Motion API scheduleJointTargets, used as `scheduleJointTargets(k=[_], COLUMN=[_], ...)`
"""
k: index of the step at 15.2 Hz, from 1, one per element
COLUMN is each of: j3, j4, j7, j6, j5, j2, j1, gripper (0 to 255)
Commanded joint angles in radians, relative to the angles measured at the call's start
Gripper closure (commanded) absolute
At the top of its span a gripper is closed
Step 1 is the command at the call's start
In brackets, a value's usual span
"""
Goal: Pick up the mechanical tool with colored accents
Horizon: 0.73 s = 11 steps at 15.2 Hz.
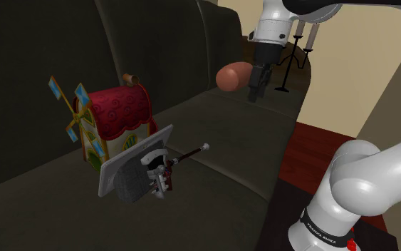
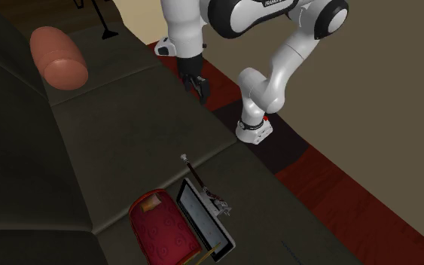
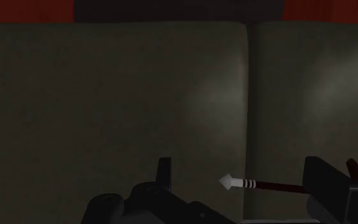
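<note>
the end effector (image 2: 196, 86) is spread, holding nothing. the tool (image 1: 164, 168) looks hard, light and bumpy. best pinch its thin rod (image 1: 189, 154).

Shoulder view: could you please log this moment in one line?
tool open | above sofa | mechanism unheld, beside panel

the sofa (image 1: 227, 142) is dark olive, the tool (image 1: 156, 165) grey and maroon.

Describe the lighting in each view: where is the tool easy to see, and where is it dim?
Shoulder view: the sofa is dim, the tool moderately lit. Second exterior view: brightest overall. Wrist view: darkest, one pale patch on the sofa; the tool's white tip stands out.
</note>
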<state>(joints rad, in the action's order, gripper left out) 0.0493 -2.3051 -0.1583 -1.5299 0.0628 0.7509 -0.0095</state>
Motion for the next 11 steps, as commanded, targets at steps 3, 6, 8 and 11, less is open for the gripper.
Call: scheduleJointTargets(k=[3,6,8,11], j3=[0.024,0.056,0.072,0.088], j4=[-0.002,0.004,0.014,0.033], j7=[-0.114,-0.285,-0.399,-0.568], j6=[-0.056,-0.131,-0.174,-0.229], j5=[0.004,0.017,0.030,0.054], j2=[-0.058,-0.147,-0.207,-0.294], j1=[0.046,0.117,0.163,0.229], gripper=[0,0,0,0])
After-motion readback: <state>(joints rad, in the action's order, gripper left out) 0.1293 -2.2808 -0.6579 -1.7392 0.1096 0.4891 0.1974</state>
